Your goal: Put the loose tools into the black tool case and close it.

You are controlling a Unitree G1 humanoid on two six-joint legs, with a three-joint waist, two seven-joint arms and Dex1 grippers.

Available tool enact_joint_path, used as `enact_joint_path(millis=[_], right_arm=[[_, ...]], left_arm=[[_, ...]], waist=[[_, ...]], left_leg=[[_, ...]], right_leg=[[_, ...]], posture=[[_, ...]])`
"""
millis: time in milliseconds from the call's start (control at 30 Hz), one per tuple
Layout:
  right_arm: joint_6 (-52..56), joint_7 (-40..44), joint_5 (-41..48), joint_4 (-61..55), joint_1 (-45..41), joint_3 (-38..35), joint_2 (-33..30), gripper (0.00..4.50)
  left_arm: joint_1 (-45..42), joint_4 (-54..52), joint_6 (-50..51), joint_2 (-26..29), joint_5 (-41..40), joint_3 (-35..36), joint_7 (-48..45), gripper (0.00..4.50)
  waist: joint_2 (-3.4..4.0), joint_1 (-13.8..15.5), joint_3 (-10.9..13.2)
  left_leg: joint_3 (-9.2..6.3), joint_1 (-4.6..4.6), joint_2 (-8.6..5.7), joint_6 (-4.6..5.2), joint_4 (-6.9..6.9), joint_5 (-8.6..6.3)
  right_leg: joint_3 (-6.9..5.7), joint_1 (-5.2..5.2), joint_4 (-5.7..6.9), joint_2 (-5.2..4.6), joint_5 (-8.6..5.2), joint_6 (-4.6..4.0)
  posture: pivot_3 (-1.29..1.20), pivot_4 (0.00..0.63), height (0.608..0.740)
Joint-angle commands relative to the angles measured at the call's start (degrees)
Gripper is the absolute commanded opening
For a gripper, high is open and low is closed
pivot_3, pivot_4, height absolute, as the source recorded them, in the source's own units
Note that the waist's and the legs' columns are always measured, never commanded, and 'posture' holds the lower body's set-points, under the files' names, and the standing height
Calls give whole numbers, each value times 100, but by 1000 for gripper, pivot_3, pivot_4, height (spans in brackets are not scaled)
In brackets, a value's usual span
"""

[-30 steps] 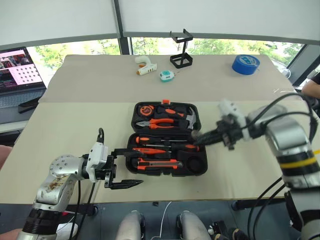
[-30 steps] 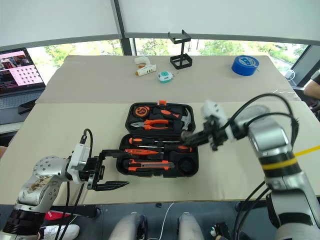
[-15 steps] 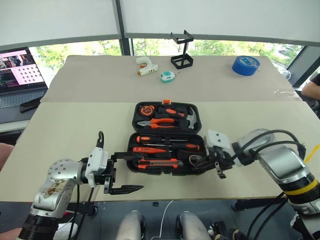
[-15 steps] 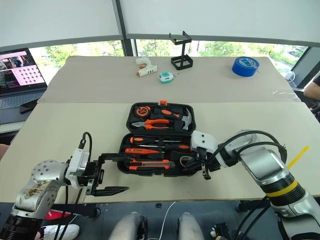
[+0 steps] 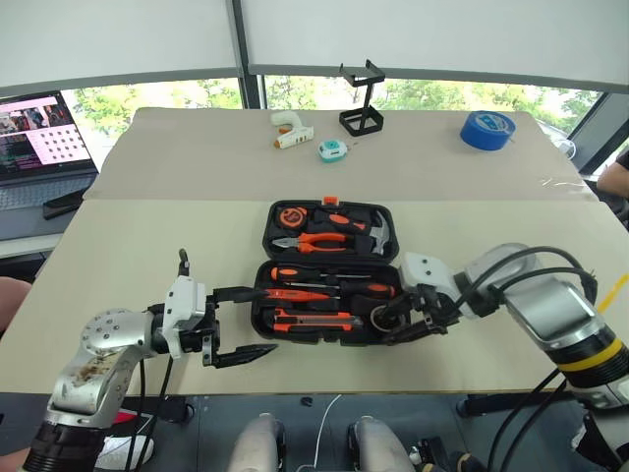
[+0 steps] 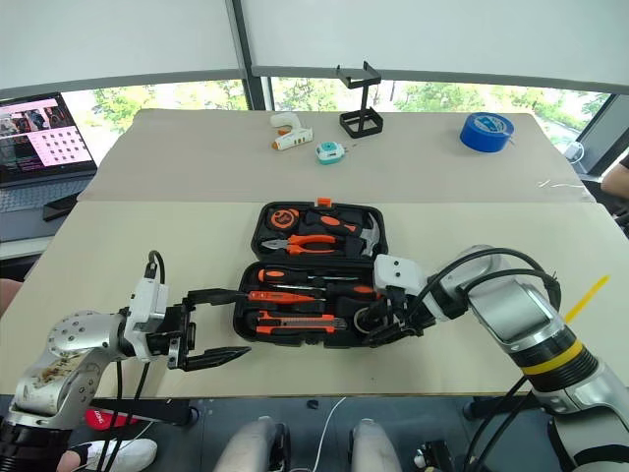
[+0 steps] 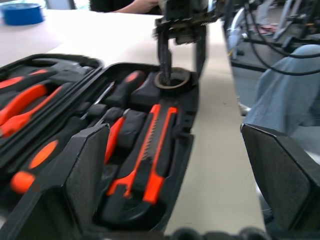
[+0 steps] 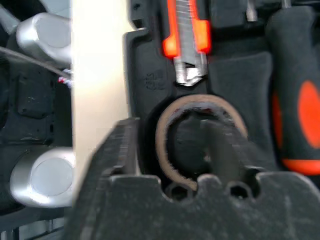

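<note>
The black tool case (image 5: 324,340) lies open at mid-table. Its near half holds two black-and-orange screwdrivers (image 5: 324,275), the slim orange tester (image 5: 295,294) and the utility knife (image 5: 314,318). The small grey tape roll (image 8: 165,130) sits in the round recess at the front right corner. My right gripper (image 5: 385,324) is open over it, one finger down in the roll's hole, the other outside the ring. My left gripper (image 5: 265,320) stands open at the case's front left corner, its upper finger over the rim, holding nothing.
The lid half holds pliers (image 5: 314,239) and a hammer. At the table's far side are a white glue gun (image 5: 287,130), teal tape measure (image 5: 332,149), black wire stand (image 5: 361,108) and big blue tape roll (image 5: 486,129). A laptop (image 5: 39,143) stands left.
My right gripper has come down from above the case's right side to the round recess, and its fingers have parted around the tape roll. The left gripper has stayed about where it was.
</note>
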Motion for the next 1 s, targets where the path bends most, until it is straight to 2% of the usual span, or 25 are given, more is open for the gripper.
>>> enact_joint_path(millis=[33,100,167,200,267,400,467,500,533,700,833,900,1000], right_arm=[[-196,365,501,243,-89,-684,-178,3736],[-94,370,676,602,-157,-1000,-225,3736],[-407,-22,784,1298,-191,-1544,27,3197],[-694,-148,743,1545,-154,-1689,109,3112],[-1485,-517,486,2011,-63,-1883,360,2202],[-2838,-1061,-86,2738,118,-1906,672,976],[-3245,-1225,-263,2850,220,-1859,789,184],[-3218,-1252,-214,2811,219,-1889,858,0],[-3213,-1311,-183,2796,198,-1925,925,0],[-3321,-1142,-95,2570,270,-1968,908,0],[-2198,-547,1063,1363,706,-2234,729,0],[-1865,-345,1222,730,1111,-2059,516,0],[-1722,-319,1180,316,1475,-1775,465,0]], left_arm=[[-89,-40,168,15,-113,348,387,4500],[-223,215,329,-32,-123,507,682,4500],[-563,758,301,-231,21,730,1241,3981],[-697,963,304,-294,118,780,1468,3977],[-904,1269,269,-358,339,711,1658,2981],[-1292,1682,319,-477,734,343,1846,1673],[-1490,1860,299,-559,918,165,1917,927],[-1544,1913,293,-581,964,129,1928,537],[-1576,1952,261,-592,998,112,1913,172],[-1551,1991,82,-529,1082,39,1681,70],[-1337,1677,-38,-537,779,139,1231,70],[-1139,1346,-24,-581,363,219,846,70],[-904,1050,-110,-547,203,186,551,70]], waist=[[0,5,0],[-1,20,1],[-2,33,1],[-4,34,0],[-15,30,-4],[-16,8,-5],[-17,26,-4],[-17,28,-4],[-17,24,-4],[-17,-14,-4],[-16,3,-4],[-17,16,-4],[-20,27,-6]], left_leg=[[0,0,0,0,0,0],[0,2,-1,0,1,0],[-1,4,-1,0,2,0],[-1,6,-2,0,4,1],[-1,9,-2,0,4,1],[9,3,-3,-1,-2,2],[19,0,-5,-4,-3,3],[30,-2,-7,-6,-3,5],[38,-2,-7,-7,-2,5],[40,2,-1,-10,-4,7],[34,0,0,-10,-5,7],[20,0,2,-8,-4,5],[10,3,3,-3,-2,2]], right_leg=[[0,0,0,-1,0,0],[0,3,1,-1,0,0],[-1,5,2,-1,0,0],[-2,9,2,-1,1,0],[-4,14,1,2,3,0],[3,1,0,2,3,1],[3,0,0,1,4,2],[2,0,0,-1,4,2],[1,0,1,-1,4,2],[3,-1,4,3,4,2],[3,0,3,2,4,2],[3,1,3,-1,4,2],[1,7,-1,-4,4,2]], posture=[[0,150,740],[0,150,740],[0,150,740],[0,150,740],[0,150,740],[0,150,740],[0,150,740],[0,150,740],[0,150,740],[0,150,740],[0,150,740],[0,150,740],[0,150,740]])
